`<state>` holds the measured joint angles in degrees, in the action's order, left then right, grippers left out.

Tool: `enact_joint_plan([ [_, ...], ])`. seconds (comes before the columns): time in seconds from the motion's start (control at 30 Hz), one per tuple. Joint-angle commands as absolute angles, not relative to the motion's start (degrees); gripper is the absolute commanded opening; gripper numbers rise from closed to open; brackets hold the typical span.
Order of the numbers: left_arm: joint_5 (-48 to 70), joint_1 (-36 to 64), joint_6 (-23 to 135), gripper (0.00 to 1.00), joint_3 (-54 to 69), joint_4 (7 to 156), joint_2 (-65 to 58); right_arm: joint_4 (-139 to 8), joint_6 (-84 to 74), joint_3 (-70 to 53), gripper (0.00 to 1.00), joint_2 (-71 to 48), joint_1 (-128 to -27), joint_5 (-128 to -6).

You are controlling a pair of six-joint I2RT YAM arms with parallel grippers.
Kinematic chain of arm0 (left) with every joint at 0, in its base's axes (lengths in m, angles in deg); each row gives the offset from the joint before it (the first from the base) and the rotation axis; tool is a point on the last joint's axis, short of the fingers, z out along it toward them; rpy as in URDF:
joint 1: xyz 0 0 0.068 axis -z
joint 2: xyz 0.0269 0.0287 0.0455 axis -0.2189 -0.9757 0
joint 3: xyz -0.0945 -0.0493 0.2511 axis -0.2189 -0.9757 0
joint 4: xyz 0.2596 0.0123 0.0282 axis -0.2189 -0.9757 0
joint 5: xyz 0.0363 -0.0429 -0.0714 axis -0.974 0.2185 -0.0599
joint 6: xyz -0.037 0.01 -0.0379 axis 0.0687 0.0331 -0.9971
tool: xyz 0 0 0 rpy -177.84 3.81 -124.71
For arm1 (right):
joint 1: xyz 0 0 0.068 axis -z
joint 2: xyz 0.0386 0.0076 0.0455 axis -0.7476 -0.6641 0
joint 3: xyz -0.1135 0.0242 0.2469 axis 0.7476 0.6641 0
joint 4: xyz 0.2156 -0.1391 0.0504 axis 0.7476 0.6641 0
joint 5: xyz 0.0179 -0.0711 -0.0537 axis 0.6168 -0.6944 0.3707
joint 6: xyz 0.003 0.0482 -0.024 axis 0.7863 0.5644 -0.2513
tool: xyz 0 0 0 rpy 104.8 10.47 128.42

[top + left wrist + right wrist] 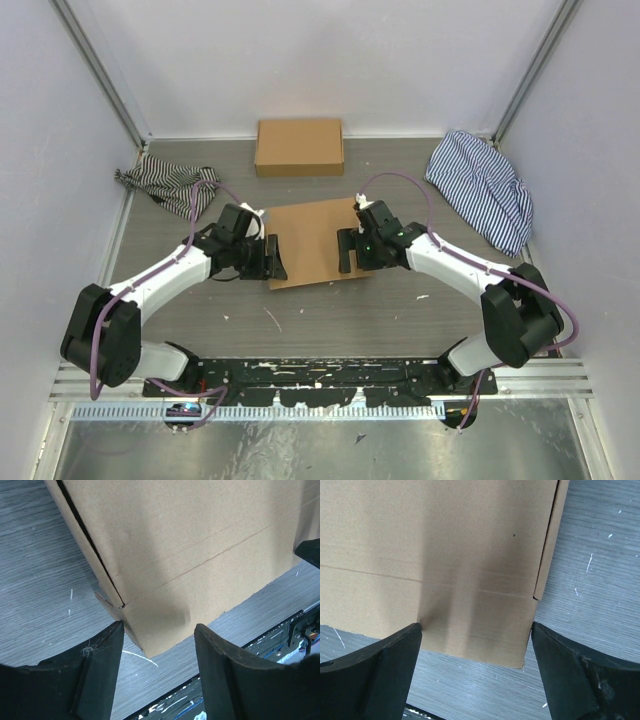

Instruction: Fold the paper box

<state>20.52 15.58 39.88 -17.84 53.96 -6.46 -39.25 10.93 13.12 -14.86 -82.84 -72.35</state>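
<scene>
The grey wood-grain table (330, 320) fills the walled cell. At its middle lies the paper box (312, 240), a flat brown sheet set slightly askew. Its crease lines and a slit along one edge are plain in the wrist views. The left arm (165, 275) reaches in from the near left and the right arm (455, 262) from the near right, so the two meet the sheet from opposite sides. A bundled blue-striped cloth (482, 185) lies in the far right corner, and a smaller dark-striped cloth (165, 185) is crumpled at the far left. Between them, against the back wall and just apart from the sheet, sits a closed cardboard box (299, 147). The left gripper (272, 258) stands at the sheet's near left corner with its jaws spread wide and the corner lying between its fingers; nothing is clamped. The right gripper (345, 250) is at the near right corner, likewise released, its fingers far apart over the cardboard. Whether any fingertip actually touches the sheet is hard to tell
</scene>
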Motion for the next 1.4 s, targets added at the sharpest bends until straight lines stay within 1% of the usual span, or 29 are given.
enact_joint_plan([
  [0.0, 22.1, 15.8, 39.7, 0.65, -18.5, 53.8, -5.8, -40.7, 10.9, 13.9, 0.96, -12.6, -83.4, -72.2],
  [0.17, 20.6, 15.8, 40.3, 0.65, -19.4, 52.4, -5.2, -40.2, 11.0, 14.6, 0.96, -12.2, -83.4, -74.1],
  [0.33, 17.5, 15.9, 40.6, 0.67, -20.2, 51.0, -4.0, -40.1, 11.3, 15.7, 1.00, -11.8, -83.3, -76.2],
  [0.53, 15.1, 15.8, 40.0, 0.67, -20.9, 52.3, -3.3, -41.1, 11.2, 16.2, 1.00, -11.0, -83.4, -76.9],
  [0.83, 17.4, 16.0, 39.4, 0.67, -20.5, 55.6, -5.7, -42.6, 10.7, 16.4, 1.00, -11.1, -83.4, -74.1],
  [1.0, 20.2, 17.2, 39.4, 0.65, -19.9, 55.5, -7.7, -42.2, 10.5, 16.2, 1.00, -10.4, -83.3, -71.3],
  [1.13, 21.3, 18.6, 39.9, 0.64, -19.6, 54.1, -8.4, -41.9, 10.4, 16.2, 0.98, -9.8, -83.4, -69.3],
  [1.37, 22.6, 19.0, 38.9, 0.61, -19.8, 54.0, -5.1, -41.6, 10.3, 16.4, 0.92, -8.6, -83.4, -67.2],
])
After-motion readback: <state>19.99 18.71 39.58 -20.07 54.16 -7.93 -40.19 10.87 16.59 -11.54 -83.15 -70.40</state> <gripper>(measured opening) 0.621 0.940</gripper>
